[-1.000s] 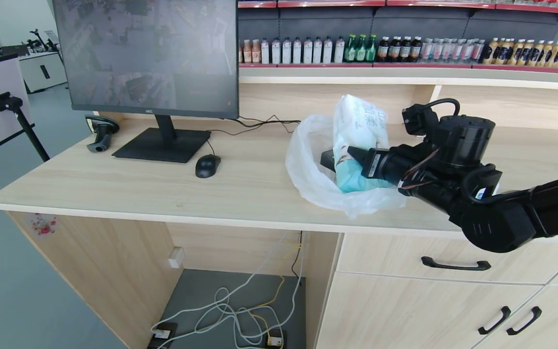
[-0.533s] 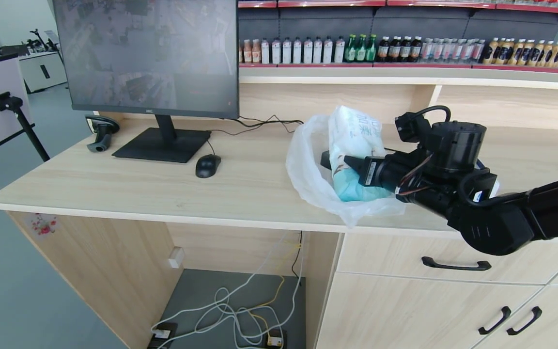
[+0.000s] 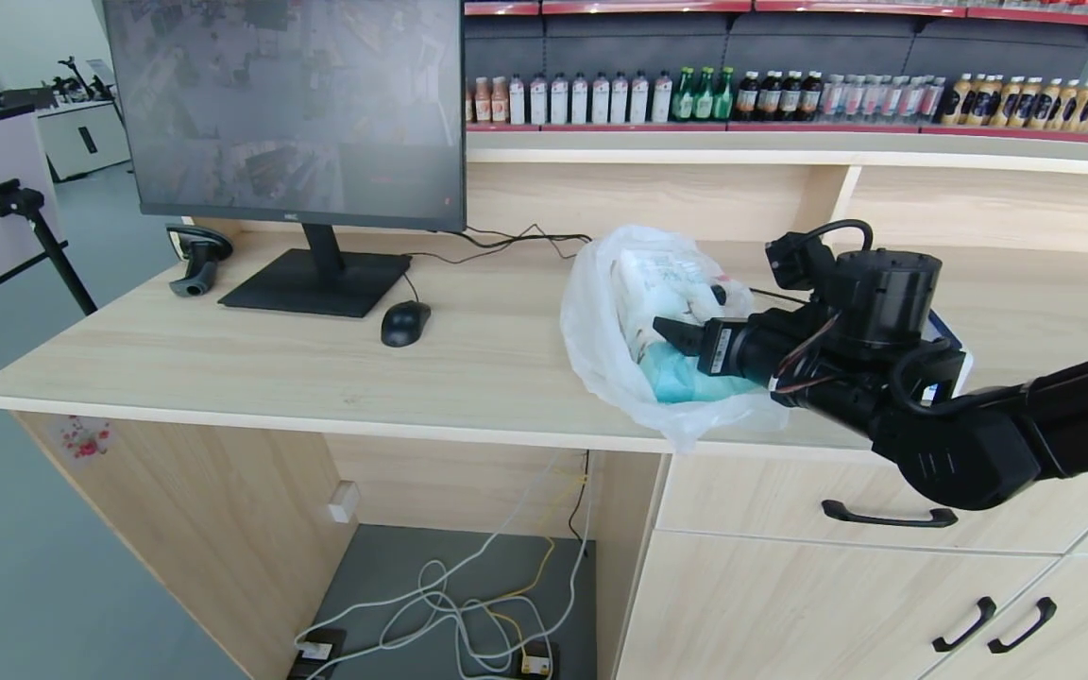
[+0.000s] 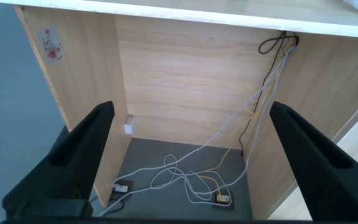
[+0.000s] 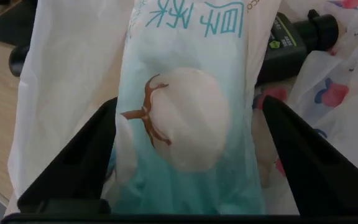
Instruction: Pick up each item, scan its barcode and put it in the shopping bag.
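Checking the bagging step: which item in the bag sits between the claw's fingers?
The white-and-teal pack, between the fingers of the right claw; the black bottle lies beyond it, untouched.

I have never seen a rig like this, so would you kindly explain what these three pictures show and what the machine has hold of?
It is a two-armed robot at a shop counter. The wide picture comes from a camera on its head, and the other two come from cameras on its wrists. On the counter stand a monitor, a mouse, a handheld scanner and a thin plastic shopping bag. The right gripper is at the bag's mouth, around a white and teal pack. A dark bottle lies in the bag too. Whether it grips the pack, I cannot tell. The left gripper hangs open below the counter, facing cables on the floor.
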Motion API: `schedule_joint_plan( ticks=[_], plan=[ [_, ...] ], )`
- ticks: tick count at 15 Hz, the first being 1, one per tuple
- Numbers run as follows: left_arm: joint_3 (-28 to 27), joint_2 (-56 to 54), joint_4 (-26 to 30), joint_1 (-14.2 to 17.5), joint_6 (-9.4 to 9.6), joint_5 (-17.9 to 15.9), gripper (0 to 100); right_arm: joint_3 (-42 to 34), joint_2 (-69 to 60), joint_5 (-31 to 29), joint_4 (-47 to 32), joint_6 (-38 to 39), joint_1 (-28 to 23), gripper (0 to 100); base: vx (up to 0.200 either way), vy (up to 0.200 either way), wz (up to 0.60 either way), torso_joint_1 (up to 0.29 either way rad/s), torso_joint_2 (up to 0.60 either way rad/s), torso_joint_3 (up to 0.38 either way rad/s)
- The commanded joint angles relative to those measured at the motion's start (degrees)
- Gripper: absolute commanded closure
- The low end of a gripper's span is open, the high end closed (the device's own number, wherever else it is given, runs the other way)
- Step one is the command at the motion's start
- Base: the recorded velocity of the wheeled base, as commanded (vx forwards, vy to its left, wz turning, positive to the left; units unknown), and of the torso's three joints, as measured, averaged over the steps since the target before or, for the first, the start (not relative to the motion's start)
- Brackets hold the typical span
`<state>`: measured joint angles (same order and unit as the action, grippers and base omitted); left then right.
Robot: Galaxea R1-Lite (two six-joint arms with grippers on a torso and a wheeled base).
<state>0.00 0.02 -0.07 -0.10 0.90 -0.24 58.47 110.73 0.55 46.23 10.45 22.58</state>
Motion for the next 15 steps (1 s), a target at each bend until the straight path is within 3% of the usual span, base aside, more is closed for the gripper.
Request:
schedule_joint_plan(
  ticks=[1, 7, 11, 13, 15],
  plan=[
    [0.0, 0.0, 0.0, 0.0, -0.02, 0.0, 0, 0.0, 0.2, 0.0, 0.6, 0.0, 0.0, 0, 0.0, 0.0, 0.0, 0.0, 0.0, 0.0],
    [0.0, 0.0, 0.0, 0.0, -0.02, 0.0, 0, -0.3, -1.0, -0.3, 9.9, -1.6, 0.2, 0, 0.0, 0.0, 0.0, 0.0, 0.0, 0.0],
    [0.0, 0.0, 0.1, 0.0, -0.02, 0.0, 0, -6.2, -0.5, -0.3, 32.6, -6.5, 0.5, 0, 0.0, 0.0, 0.0, 0.0, 0.0, 0.0],
    [0.0, 0.0, 0.1, 0.0, -0.02, 0.0, 0, -10.0, 0.3, 5.9, 43.5, -8.6, 5.9, 0, 0.0, 0.0, 0.0, 0.0, 0.0, 0.0],
    [0.0, 0.0, 0.1, 0.0, -0.02, 0.0, 0, -12.9, 0.1, 8.1, 43.8, -11.6, 6.3, 0, 0.0, 0.0, 0.0, 0.0, 0.0, 0.0]
  ],
)
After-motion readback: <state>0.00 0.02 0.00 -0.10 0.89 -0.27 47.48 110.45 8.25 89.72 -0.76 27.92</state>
